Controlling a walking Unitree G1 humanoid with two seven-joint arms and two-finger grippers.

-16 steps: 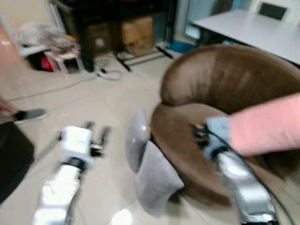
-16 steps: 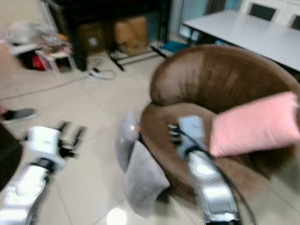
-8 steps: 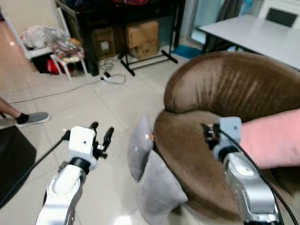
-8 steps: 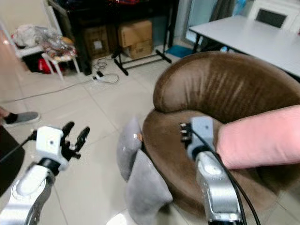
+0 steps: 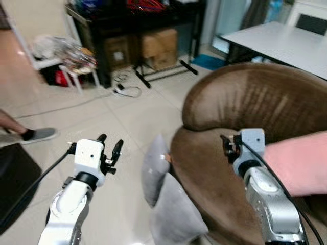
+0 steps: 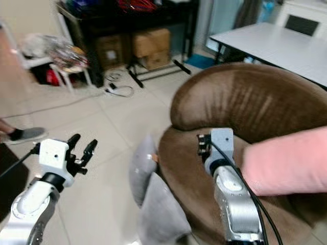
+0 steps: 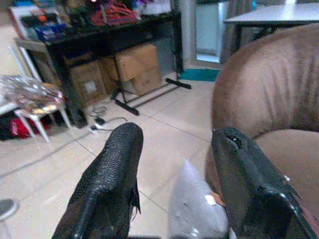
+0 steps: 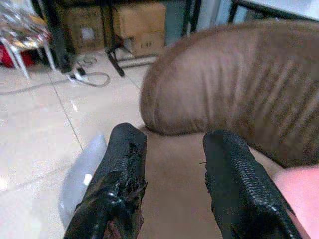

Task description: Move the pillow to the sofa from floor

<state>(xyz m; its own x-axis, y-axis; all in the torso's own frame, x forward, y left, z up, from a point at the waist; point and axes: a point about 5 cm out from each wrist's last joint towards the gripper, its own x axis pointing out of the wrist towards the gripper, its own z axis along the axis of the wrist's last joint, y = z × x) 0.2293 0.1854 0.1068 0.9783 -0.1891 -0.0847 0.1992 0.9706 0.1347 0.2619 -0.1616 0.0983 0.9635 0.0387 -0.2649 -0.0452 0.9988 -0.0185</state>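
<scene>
Pillows: two grey pillows [image 5: 166,196] lie on the tiled floor [image 5: 122,117], leaning against the front of the brown sofa [image 5: 255,107]; a pink pillow [image 5: 301,163] already rests on the sofa seat, at the robot's right. Left gripper [image 5: 109,150] hovers above the floor to the left of the grey pillows, apart from them, fingers spread and holding nothing; right gripper [image 6: 202,145] hangs over the sofa seat just beside the pink pillow, fingers likewise parted and empty.

Change noted: against the picture of half a second ago the whole scene sits slightly lower and further right, and the blur of a second ago has gone; this is judged to be the camera settling, not the pillows moving; both arms keep much the same pose.

Bearing on the task: the grey pillows are not yet grasped; the next step is judged to be a reach down with the left gripper. A person's foot [image 5: 38,134] stands at the far left.
</scene>
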